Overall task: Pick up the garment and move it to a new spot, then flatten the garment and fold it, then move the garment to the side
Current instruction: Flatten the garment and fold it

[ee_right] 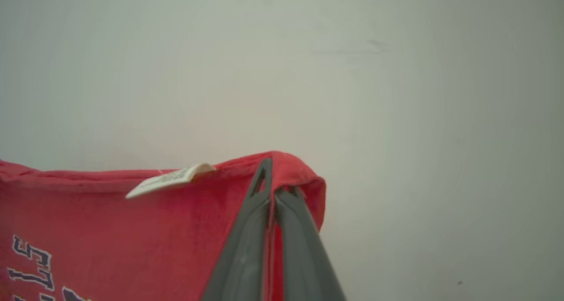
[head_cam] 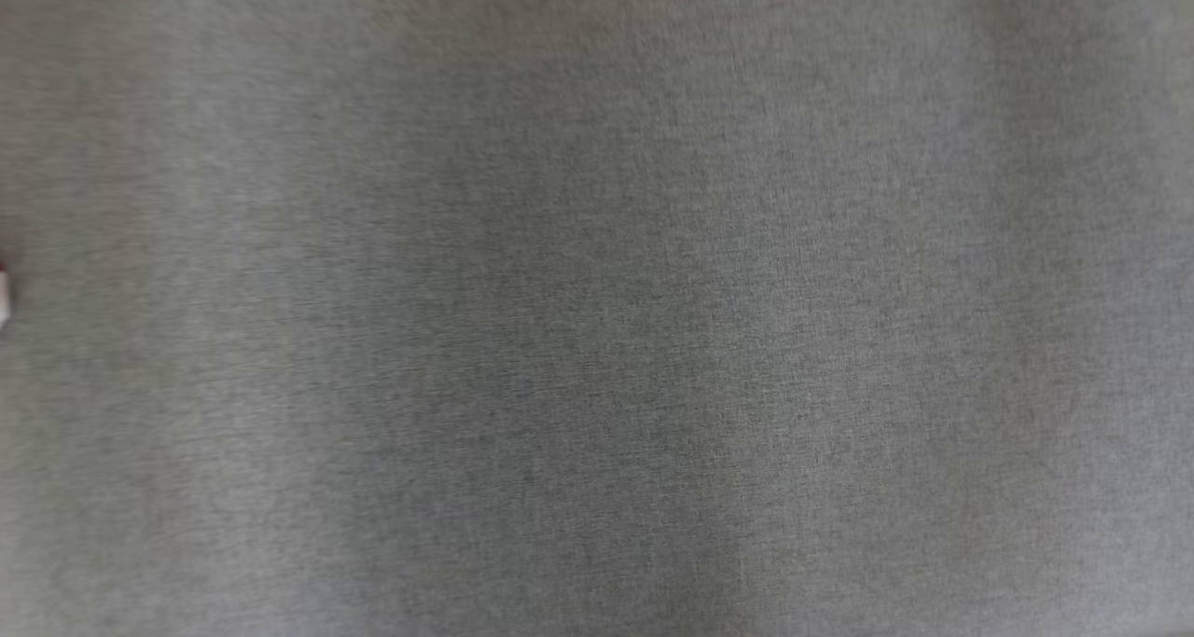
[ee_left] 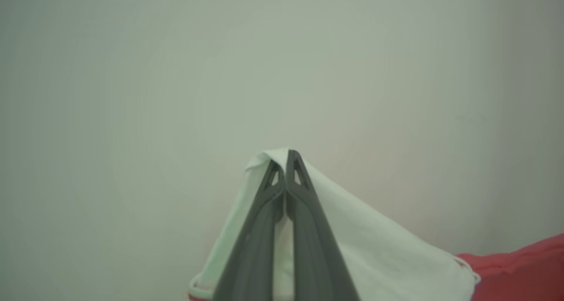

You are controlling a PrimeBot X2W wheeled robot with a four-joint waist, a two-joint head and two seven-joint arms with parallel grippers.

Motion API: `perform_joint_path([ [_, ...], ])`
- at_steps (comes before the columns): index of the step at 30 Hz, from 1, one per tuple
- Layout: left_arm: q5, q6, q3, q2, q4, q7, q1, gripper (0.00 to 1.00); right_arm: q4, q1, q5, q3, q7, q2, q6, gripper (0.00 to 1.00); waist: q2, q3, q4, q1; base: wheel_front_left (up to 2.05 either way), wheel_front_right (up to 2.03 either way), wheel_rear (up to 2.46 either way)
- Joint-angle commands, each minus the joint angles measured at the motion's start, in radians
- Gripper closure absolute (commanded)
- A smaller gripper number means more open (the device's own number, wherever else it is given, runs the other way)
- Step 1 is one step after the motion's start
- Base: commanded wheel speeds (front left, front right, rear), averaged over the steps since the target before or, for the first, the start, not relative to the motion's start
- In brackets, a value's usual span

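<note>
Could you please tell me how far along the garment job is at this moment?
Done: the red and white fabric garment is picked up. In hand: the left end effector is shut on its white part and the right end effector on its red edge near the white label, holding it up. Left: laying it on the grey cloth surface, flattening, folding and moving it aside.

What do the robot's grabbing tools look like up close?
The left tool and right tool match: two long, slim, matte dark-grey fingers each, tapering to pointed tips, with a small triangular cut-out near the visible tips. Their surfaces look plain and unmarked.
</note>
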Motion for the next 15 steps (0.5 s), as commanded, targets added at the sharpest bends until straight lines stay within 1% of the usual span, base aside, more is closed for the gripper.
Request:
perform_joint_path([
  [1, 0.015, -0.004, -0.008, 0.003, 0.018, -0.004, -0.034, 1.00, 0.016, -0.027, -0.012, 0.008, -0.002, 0.003, -0.003, 1.00, -0.0004, 0.066, -0.042, -0.0004, 0.00, 0.00, 0.00],
  [8, 0.038, -0.005, -0.054, -0.009, 0.156, -0.028, -0.201, 1.00, 0.173, -0.183, -0.029, 0.065, -0.017, 0.017, -0.003, 1.00, -0.0004, 0.086, -0.058, -0.0004, 0.00, 0.00, 0.00],
  [15, 0.027, -0.005, -0.102, -0.046, 0.239, -0.052, -0.289, 1.00, 0.280, -0.285, -0.005, 0.106, -0.032, 0.029, -0.003, 1.00, -0.0004, 0.117, -0.049, -0.0004, 0.00, 0.00, 0.00],
])
